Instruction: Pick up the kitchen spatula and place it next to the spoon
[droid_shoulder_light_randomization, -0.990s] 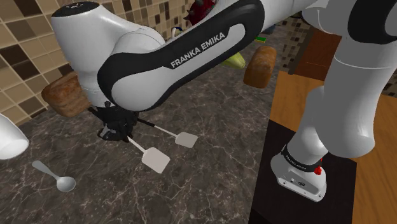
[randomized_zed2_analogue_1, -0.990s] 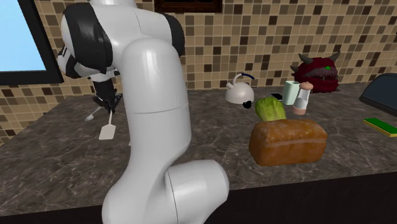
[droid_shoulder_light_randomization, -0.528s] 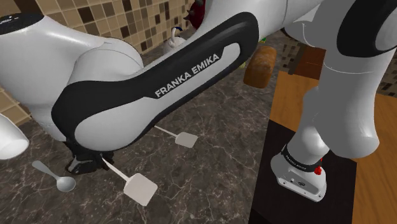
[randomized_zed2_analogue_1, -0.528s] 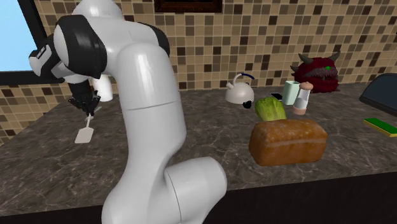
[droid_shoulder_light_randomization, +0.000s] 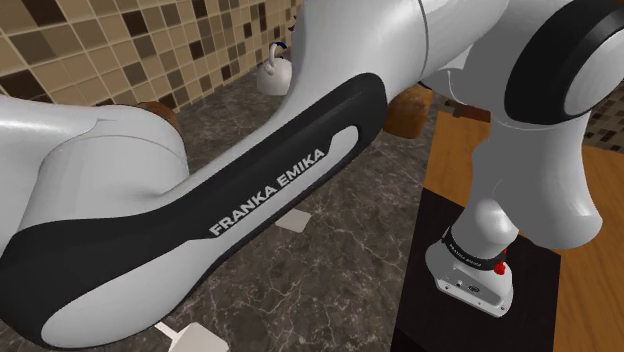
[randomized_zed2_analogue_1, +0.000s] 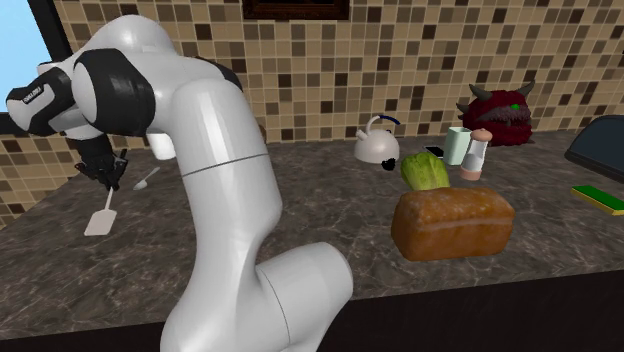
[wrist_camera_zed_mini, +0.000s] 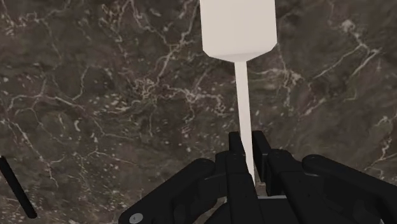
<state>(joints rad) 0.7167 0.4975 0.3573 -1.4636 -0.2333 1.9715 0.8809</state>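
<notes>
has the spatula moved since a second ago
Yes. In the second exterior view the spatula, held in the pincer, has shifted toward the view's left, farther from the white kettle.

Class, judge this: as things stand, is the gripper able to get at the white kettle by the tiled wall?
Probably not yet. The gripper is shut on the spatula, so it is occupied, and the kettle stands well off along the counter.

The white arm with black band (droid_shoulder_light_randomization: 270, 190) crosses the dark marble counter (droid_shoulder_light_randomization: 360, 235); a white flat spatula (droid_shoulder_light_randomization: 200, 343) at six o'clock, a white kettle (droid_shoulder_light_randomization: 272, 75) at twelve.
</notes>
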